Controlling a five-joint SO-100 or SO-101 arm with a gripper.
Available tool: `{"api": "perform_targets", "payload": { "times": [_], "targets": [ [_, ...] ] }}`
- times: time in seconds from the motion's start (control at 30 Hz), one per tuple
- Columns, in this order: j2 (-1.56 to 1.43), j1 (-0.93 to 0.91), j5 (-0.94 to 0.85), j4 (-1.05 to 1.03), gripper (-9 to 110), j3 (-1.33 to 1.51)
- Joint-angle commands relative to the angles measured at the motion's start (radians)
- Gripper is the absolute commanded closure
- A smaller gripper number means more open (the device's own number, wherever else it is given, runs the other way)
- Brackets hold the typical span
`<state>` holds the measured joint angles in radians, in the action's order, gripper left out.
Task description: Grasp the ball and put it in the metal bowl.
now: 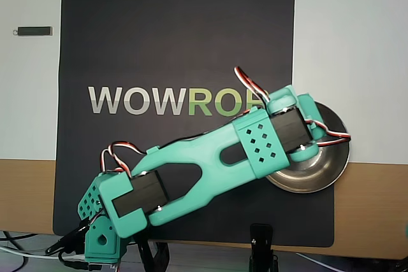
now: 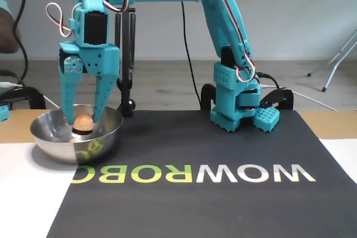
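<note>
In the fixed view the small orange-peach ball sits low inside the shiny metal bowl at the left, just above its floor. My teal gripper points straight down into the bowl, and its two fingers stand close against either side of the ball. From overhead, the wrist covers the left part of the metal bowl. The ball and the fingertips are hidden there.
The bowl stands at the edge of a black mat printed with WOWROBO. My arm's base is at the mat's far side in the fixed view. A small dark stick lies on the white surface. A black clamp sits at the table edge.
</note>
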<state>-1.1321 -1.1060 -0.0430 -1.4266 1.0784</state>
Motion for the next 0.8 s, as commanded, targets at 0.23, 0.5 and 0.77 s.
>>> {"api": "perform_targets", "payload": {
  "times": [0.23,0.5,0.77],
  "targets": [
    [-0.005,0.005,0.005,0.006,63,-0.041],
    [-0.003,0.005,0.005,0.006,64,-0.038],
    [-0.003,-0.011,0.012,0.006,63,-0.040]
  ]
}}
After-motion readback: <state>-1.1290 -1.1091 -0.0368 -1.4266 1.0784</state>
